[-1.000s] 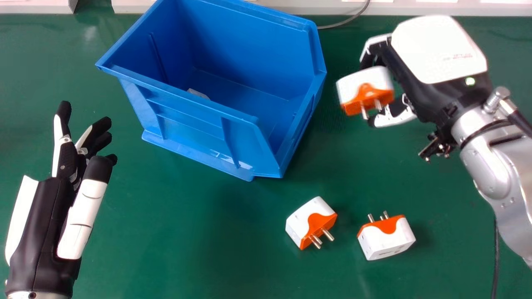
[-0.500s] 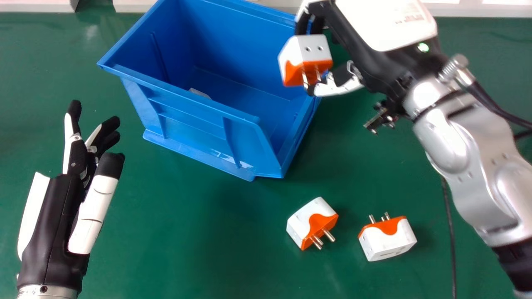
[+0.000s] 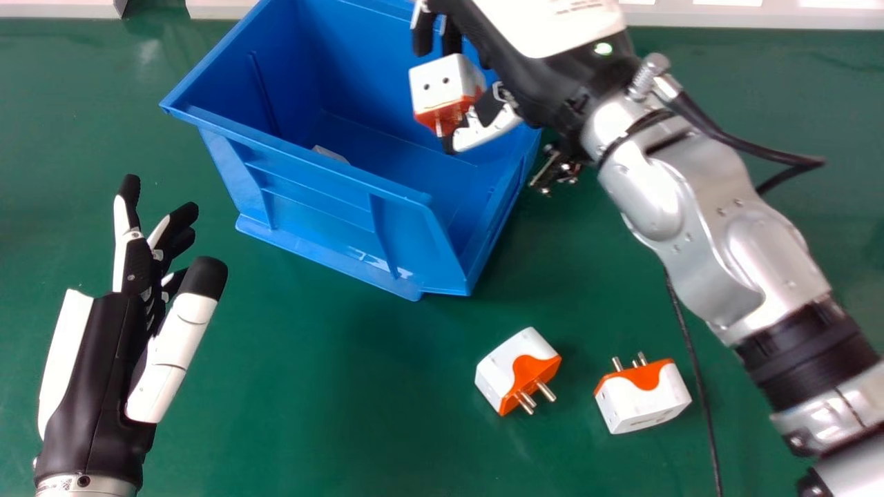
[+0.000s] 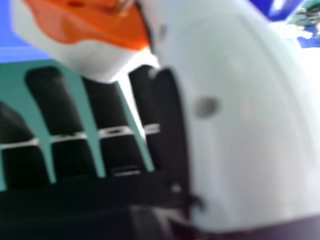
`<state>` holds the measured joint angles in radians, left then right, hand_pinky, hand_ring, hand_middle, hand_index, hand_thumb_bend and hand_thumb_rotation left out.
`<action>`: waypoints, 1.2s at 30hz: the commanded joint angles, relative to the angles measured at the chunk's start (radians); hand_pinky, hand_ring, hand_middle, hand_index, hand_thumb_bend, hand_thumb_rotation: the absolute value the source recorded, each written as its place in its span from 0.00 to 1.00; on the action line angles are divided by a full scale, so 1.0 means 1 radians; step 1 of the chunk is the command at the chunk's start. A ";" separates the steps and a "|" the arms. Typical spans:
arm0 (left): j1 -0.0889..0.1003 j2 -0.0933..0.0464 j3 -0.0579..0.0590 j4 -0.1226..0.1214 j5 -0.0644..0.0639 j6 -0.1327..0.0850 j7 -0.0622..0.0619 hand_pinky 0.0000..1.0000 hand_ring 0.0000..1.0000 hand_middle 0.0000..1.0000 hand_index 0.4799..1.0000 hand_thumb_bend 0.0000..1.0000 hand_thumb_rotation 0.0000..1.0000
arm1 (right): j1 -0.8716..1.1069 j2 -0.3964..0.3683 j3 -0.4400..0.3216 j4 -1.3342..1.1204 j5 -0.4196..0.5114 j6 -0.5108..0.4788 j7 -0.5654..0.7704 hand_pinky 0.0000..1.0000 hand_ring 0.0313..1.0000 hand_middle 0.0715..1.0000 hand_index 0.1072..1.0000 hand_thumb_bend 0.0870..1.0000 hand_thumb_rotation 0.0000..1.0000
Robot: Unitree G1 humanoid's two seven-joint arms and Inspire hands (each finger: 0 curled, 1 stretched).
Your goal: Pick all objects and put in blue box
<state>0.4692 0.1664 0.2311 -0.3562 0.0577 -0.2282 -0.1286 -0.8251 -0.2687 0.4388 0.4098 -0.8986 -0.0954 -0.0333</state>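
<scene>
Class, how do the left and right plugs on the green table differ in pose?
The left plug points its pins toward the view's lower right; the right plug, away from the robot. The left plug bares its orange pin face; the right plug shows mostly white. Both have metal pins.

Right hand [image 3: 552,83] pinching — silver forearm [image 3: 697,228] slanted, left hand [image 3: 100,366] loosely extended

The black and white right robot hand [image 3: 545,76] has a round green light [image 3: 603,49]. The shiny silver metal arm [image 3: 673,193] has small round screws [image 3: 739,202], a black cable [image 3: 753,147] and a black band [image 3: 808,352].
</scene>
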 commanded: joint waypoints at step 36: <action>-0.001 -0.009 -0.011 -0.030 -0.010 -0.001 0.003 0.86 0.94 0.93 0.88 0.85 0.98 | -0.094 0.045 0.127 0.226 -0.040 0.030 -0.150 0.77 0.93 0.99 0.95 0.51 0.53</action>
<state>0.4725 0.1462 0.2144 -0.3764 0.0550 -0.2277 -0.1281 -0.9222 -0.2103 0.5746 0.6714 -0.9461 -0.0721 -0.1861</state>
